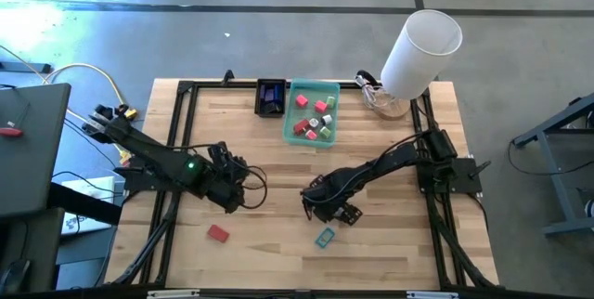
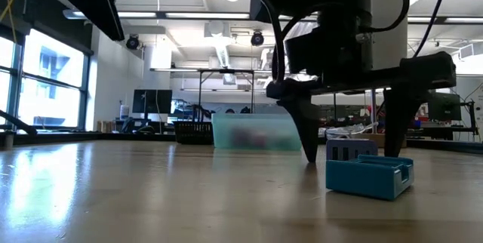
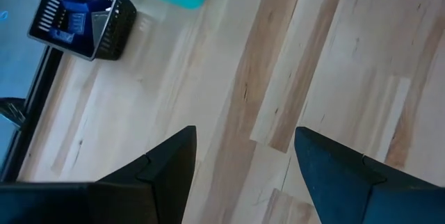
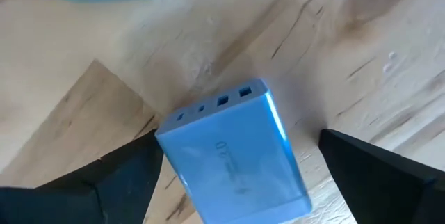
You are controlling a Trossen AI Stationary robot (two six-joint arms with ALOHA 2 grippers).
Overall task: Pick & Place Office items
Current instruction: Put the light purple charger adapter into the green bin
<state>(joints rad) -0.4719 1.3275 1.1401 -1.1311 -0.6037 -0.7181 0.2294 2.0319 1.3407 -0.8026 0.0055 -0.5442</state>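
While the right gripper (image 4: 236, 175) hangs low over the table (image 1: 278, 234), its two dark fingers (image 4: 118, 175) are spread wide apart. A pale blue block (image 4: 233, 158) with small slots on one end lies between them on the wood. You cannot tell if the fingers touch it, and they are not squeezing it. One teal piece (image 1: 325, 237) lies on the table just beside this gripper, on the near side of it. In the low view the teal piece (image 2: 370, 175) sits in front of the blue block (image 2: 351, 150).

The left gripper (image 3: 243, 175) is well apart from the right one, over bare wood. Its fingers (image 3: 170, 161) are spread too and hold nothing. One red piece (image 1: 218, 233) lies on the table near it, a little closer to the front edge.

There are two trays at the far side of the table, well away from both grippers. The green tray (image 1: 327, 86) holds small pieces (image 1: 314, 118), about seven of them, in pink, red and white. The black tray (image 1: 271, 97) stands just beside the green one, on the left arm's side, and has something blue (image 3: 73, 12) in it.

One big white cylinder (image 1: 422, 50) stands at the far corner on the right arm's side.
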